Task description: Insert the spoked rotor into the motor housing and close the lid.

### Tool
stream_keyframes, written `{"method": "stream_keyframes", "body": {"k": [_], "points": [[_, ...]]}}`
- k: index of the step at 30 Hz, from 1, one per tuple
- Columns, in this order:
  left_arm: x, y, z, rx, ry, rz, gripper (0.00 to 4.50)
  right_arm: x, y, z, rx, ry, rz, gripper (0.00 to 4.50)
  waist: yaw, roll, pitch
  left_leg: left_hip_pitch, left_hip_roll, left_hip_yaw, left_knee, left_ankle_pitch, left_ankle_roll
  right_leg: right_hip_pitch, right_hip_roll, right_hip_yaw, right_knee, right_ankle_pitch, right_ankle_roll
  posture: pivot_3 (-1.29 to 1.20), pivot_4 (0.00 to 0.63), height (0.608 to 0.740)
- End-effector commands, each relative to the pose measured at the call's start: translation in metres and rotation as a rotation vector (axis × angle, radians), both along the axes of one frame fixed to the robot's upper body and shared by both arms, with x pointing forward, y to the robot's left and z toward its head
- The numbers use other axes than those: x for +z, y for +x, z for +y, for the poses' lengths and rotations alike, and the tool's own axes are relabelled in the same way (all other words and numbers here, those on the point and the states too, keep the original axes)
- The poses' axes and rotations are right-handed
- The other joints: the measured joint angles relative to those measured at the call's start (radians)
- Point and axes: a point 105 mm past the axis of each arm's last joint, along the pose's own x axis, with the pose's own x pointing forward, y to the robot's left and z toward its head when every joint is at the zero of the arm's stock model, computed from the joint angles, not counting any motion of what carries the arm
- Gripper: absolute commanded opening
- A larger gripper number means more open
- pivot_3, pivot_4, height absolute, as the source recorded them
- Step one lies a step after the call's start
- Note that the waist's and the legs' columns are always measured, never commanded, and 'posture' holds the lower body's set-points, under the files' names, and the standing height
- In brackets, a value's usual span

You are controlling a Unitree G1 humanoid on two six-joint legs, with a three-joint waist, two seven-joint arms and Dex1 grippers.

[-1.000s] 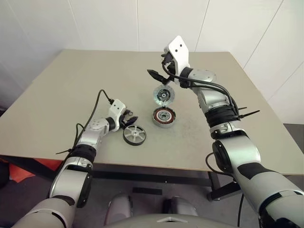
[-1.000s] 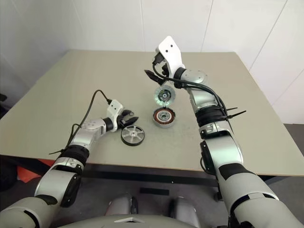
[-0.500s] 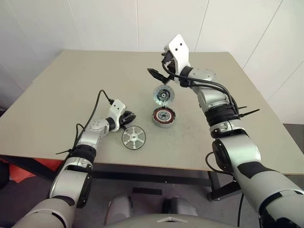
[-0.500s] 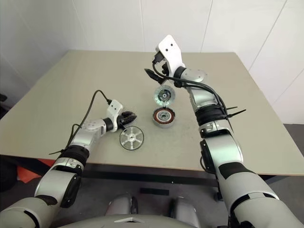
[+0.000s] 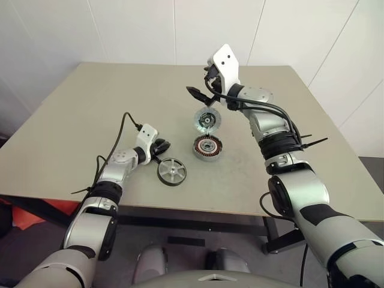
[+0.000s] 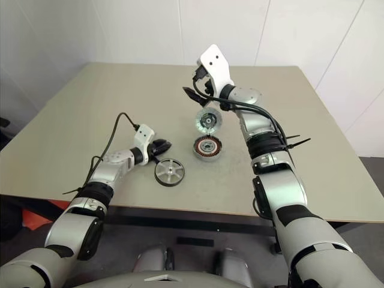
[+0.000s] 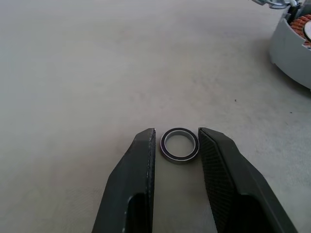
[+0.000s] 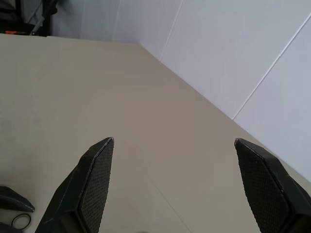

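The spoked rotor [image 5: 171,171] lies flat on the table near its front edge. Just beyond it rests my left gripper [image 5: 162,146], low on the table. In the left wrist view its fingers [image 7: 141,165] are closed on either side of a tiny thin metal ring [image 7: 179,144] that lies on the tabletop. The motor housing [image 5: 207,147], with copper windings showing, stands to the right of the rotor. Behind the housing the lid [image 5: 207,120] stands tilted on edge, its pale green inner face toward me. My right gripper [image 5: 203,81] hangs wide open above the lid, holding nothing.
The beige table [image 5: 108,102] has bare surface to the left and at the back. A cable [image 5: 123,129] loops up from my left wrist. White walls [image 5: 132,30] stand behind the table, whose front edge runs just below the rotor.
My left gripper's fingers have closed in around the tiny ring. The rotor rocked and settled slightly to the right. The right arm has not moved.
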Motion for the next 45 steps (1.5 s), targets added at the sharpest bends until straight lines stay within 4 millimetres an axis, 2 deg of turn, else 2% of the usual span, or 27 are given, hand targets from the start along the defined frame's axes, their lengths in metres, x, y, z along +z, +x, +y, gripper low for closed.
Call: {"method": "stream_keyframes", "body": {"k": [1,2,6,24,27,32,35,40,45], "points": [[0.004,0.004,0.002,0.006,0.016,-0.016,0.87,0.029,-0.002,0.001,0.009,0.029,-0.085,4.5,0.0,0.0,0.0,0.0,0.0,0.0,0.0,0.0,0.001,0.0,0.0,0.0,0.0,0.0,0.0,0.0,0.0,0.74],[0.002,0.002,0.003,0.007,0.024,-0.011,0.69,0.029,-0.002,0.001,0.008,0.029,-0.085,4.5,0.0,0.0,0.0,-0.001,0.0,0.0,0.0,-0.001,0.001,0.0,0.0,0.0,-0.001,0.0,0.0,0.0,0.0,0.74],[0.001,0.002,0.004,0.013,0.022,-0.017,0.69,0.028,-0.002,-0.001,0.005,0.026,-0.084,4.5,0.0,0.0,0.0,0.0,0.0,0.0,0.0,-0.001,0.001,0.0,0.0,0.0,-0.001,0.0,0.0,0.0,0.0,0.74],[0.029,0.012,0.006,0.047,-0.038,-0.129,0.69,0.025,-0.001,0.004,0.017,0.011,-0.086,4.5,0.0,0.0,0.0,-0.001,0.0,0.0,0.0,-0.001,0.001,0.0,0.0,0.0,-0.001,0.0,0.0,0.0,0.0,0.74],[0.047,0.015,-0.008,0.014,-0.126,-0.151,0.69,0.026,-0.001,0.004,0.017,0.006,-0.09,4.5,0.001,0.0,0.0,-0.001,0.0,0.0,0.0,-0.001,0.001,0.0,0.0,0.0,-0.001,0.0,0.0,0.0,0.0,0.74],[0.076,0.01,-0.051,-0.163,-0.309,-0.118,0.69,0.034,-0.004,0.004,0.022,0.015,-0.116,4.5,0.013,-0.001,0.001,-0.002,0.0,0.0,0.0,-0.001,0.001,0.0,-0.001,0.0,-0.001,0.0,0.0,0.0,0.0,0.74],[0.091,0.007,-0.07,-0.267,-0.339,-0.101,0.69,0.039,-0.007,0.001,0.022,0.022,-0.129,4.5,0.012,-0.001,0.001,-0.002,0.0,0.001,0.0,-0.001,0.001,0.0,0.0,0.0,-0.001,0.0,0.0,0.0,0.0,0.74],[0.101,0.009,-0.085,-0.372,-0.298,-0.076,0.69,0.042,-0.009,-0.007,-0.005,0.028,-0.148,4.5,0.007,-0.001,0.001,-0.002,0.0,0.001,0.0,0.0,0.001,-0.002,0.0,0.0,-0.001,0.0,0.0,0.0,0.0,0.74],[0.099,0.01,-0.098,-0.442,-0.227,-0.036,0.69,0.046,-0.01,-0.017,-0.048,0.042,-0.165,4.5,0.008,-0.001,0.001,-0.002,-0.001,0.0,0.0,0.0,0.002,-0.002,0.0,0.0,-0.001,0.0,0.0,0.0,0.0,0.74]]}}
